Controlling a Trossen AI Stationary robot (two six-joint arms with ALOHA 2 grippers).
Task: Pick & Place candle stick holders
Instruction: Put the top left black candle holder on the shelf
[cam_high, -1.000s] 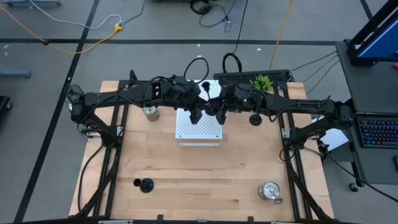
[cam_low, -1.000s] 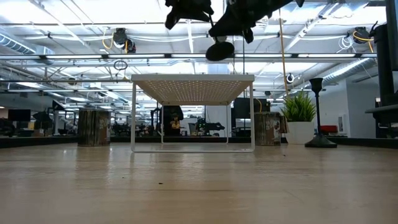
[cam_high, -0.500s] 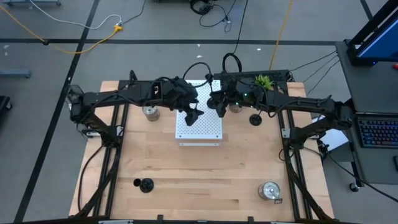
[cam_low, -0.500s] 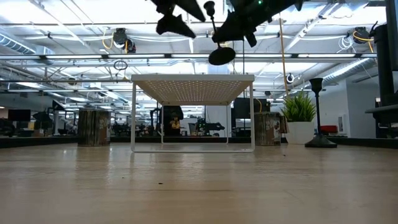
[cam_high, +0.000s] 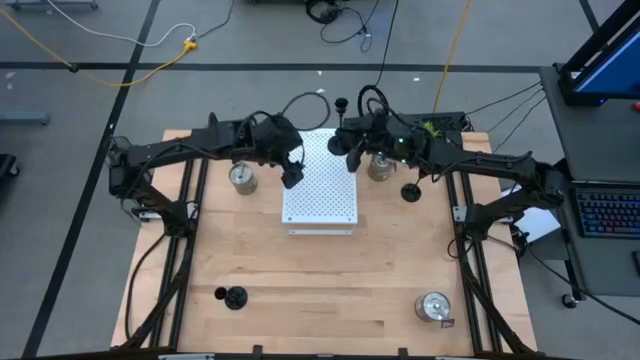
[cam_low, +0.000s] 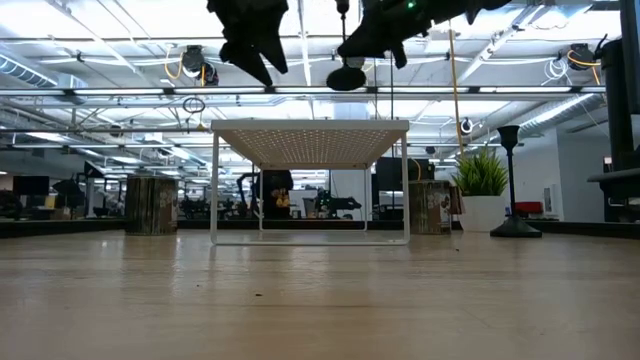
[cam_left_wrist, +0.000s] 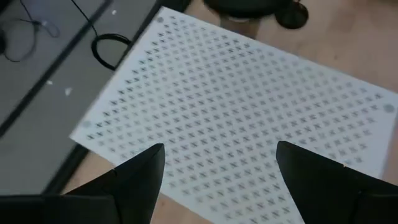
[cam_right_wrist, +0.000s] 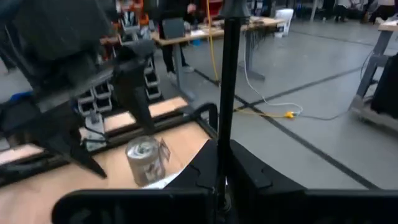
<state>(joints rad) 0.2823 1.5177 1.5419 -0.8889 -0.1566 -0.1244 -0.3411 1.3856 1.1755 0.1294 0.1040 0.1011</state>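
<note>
Setting: workshop floor with cables; wooden tabletop (cam_high: 320, 270) carrying a white perforated board (cam_high: 322, 190) on legs near its far middle.
Right gripper (cam_high: 343, 140): over the board's far edge, jaws closed on the stem of a black holder (cam_low: 346, 75), which hangs in the air above the board.
Held holder, axis: long axis close to upright; round base down, stem rising through the jaws, knob end (cam_high: 342, 102) showing beyond the tabletop's far edge in the high view, so a slight lean is likely.
Left gripper (cam_high: 290, 176): over the board's left edge, jaws open and empty, apart from the held holder.
Silver holders: one (cam_high: 241, 178) just left of the board, one (cam_high: 380, 166) just right of it under the right arm, one (cam_high: 433, 306) at the near right of the tabletop.
Other black holders: one (cam_high: 409, 190) upright, right of the board; one (cam_high: 232, 296) at the near left.
Green plant (cam_high: 421, 131): far right edge, behind the right arm.
Risk 1: grip sits on a thin stem; the holder may swing or slip if lowered fast.
Risk 2: base set down tilted or on the board's edge could topple off.
Risk 3: right arm passes close over the nearby silver holder and could knock it.
Risk 4: both arms crowd the board; contact between them is possible.
</note>
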